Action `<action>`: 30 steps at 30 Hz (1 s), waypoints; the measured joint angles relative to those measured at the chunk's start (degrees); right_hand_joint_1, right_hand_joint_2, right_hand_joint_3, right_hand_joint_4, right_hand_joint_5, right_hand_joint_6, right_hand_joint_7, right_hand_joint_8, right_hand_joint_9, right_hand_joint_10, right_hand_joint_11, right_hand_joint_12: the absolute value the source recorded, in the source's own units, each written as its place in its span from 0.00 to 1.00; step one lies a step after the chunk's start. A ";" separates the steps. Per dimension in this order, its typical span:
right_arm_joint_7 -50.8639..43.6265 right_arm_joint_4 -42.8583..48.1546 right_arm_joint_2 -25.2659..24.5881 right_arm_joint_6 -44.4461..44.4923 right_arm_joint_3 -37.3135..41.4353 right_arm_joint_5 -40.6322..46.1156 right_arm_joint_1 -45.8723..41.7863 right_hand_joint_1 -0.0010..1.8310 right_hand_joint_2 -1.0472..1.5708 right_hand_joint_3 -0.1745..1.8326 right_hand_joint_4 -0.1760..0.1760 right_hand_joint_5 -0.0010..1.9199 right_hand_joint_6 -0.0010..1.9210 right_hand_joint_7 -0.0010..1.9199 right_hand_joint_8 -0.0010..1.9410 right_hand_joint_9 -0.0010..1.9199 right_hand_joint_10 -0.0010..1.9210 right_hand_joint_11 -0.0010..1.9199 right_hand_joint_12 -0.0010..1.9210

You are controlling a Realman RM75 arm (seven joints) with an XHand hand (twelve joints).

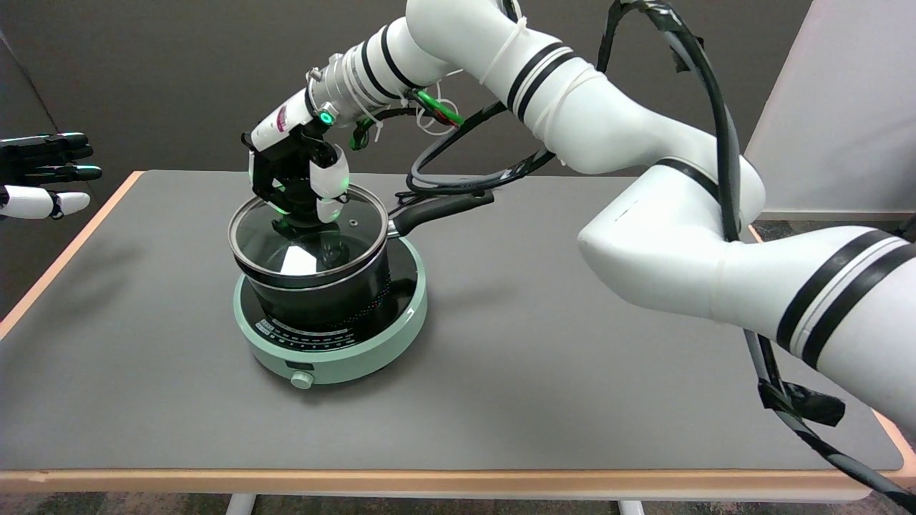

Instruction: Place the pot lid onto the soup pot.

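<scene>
A black soup pot [336, 297] with a long black handle [444, 209] stands on a mint-green induction cooker [336, 354] left of the table's middle. A round glass lid [308, 243] with a metal rim lies on the pot, tilted slightly toward the camera. My right hand [300, 179] reaches down from above onto the lid's centre, its fingers closed around the lid's knob, which is hidden by the hand.
The grey table [537, 357] has a light wooden edge. My right arm [644, 179] arches over the table's right half, with black cables hanging from it. The idle left hand [43, 175] hovers at the far left. The cooker's knob [301, 380] faces the near side.
</scene>
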 measured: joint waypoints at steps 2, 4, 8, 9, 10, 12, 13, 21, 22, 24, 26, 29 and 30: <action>0.00 0.07 -0.02 0.00 0.00 0.01 -0.04 0.74 0.76 0.31 1.00 0.33 0.65 0.47 0.64 0.45 0.75 0.37 0.94; 0.01 0.15 -0.06 0.00 0.00 0.03 -0.11 0.74 0.76 0.31 1.00 0.33 0.65 0.47 0.64 0.45 0.75 0.37 0.94; 0.03 0.24 -0.13 0.00 -0.01 0.07 -0.26 0.74 0.76 0.31 1.00 0.33 0.65 0.47 0.64 0.45 0.75 0.37 0.94; 0.03 0.29 -0.14 0.00 -0.01 0.10 -0.30 0.74 0.76 0.31 1.00 0.33 0.65 0.47 0.64 0.45 0.75 0.37 0.94; 0.04 0.35 -0.15 0.00 -0.01 0.12 -0.35 0.74 0.76 0.31 1.00 0.33 0.65 0.47 0.64 0.45 0.75 0.37 0.94; 0.04 0.43 -0.18 0.00 -0.01 0.15 -0.41 0.74 0.76 0.31 1.00 0.33 0.65 0.47 0.64 0.45 0.75 0.38 0.94; 0.05 0.50 -0.21 0.00 -0.01 0.16 -0.44 0.74 0.76 0.31 1.00 0.33 0.65 0.47 0.64 0.45 0.76 0.38 0.94; 0.05 1.06 -0.40 -0.05 0.08 0.17 -0.84 0.74 0.76 0.31 1.00 0.33 0.66 0.47 0.64 0.45 0.76 0.37 0.94; 0.05 1.13 -0.43 -0.05 0.09 0.17 -0.89 0.74 0.76 0.31 1.00 0.33 0.66 0.47 0.64 0.45 0.76 0.37 0.94; 0.05 1.29 -0.46 -0.18 0.09 0.16 -0.97 0.74 0.76 0.31 1.00 0.33 0.66 0.47 0.64 0.45 0.76 0.37 0.94; 0.05 1.39 -0.49 -0.25 0.08 0.14 -1.05 0.74 0.76 0.31 1.00 0.33 0.66 0.47 0.64 0.45 0.76 0.37 0.94; 0.05 1.56 -0.52 -0.27 0.09 0.08 -1.19 0.74 0.76 0.31 1.00 0.33 0.65 0.47 0.64 0.45 0.76 0.37 0.94; 0.05 1.60 -0.53 -0.28 0.08 0.05 -1.25 0.74 0.76 0.31 1.00 0.33 0.65 0.47 0.64 0.45 0.76 0.37 0.94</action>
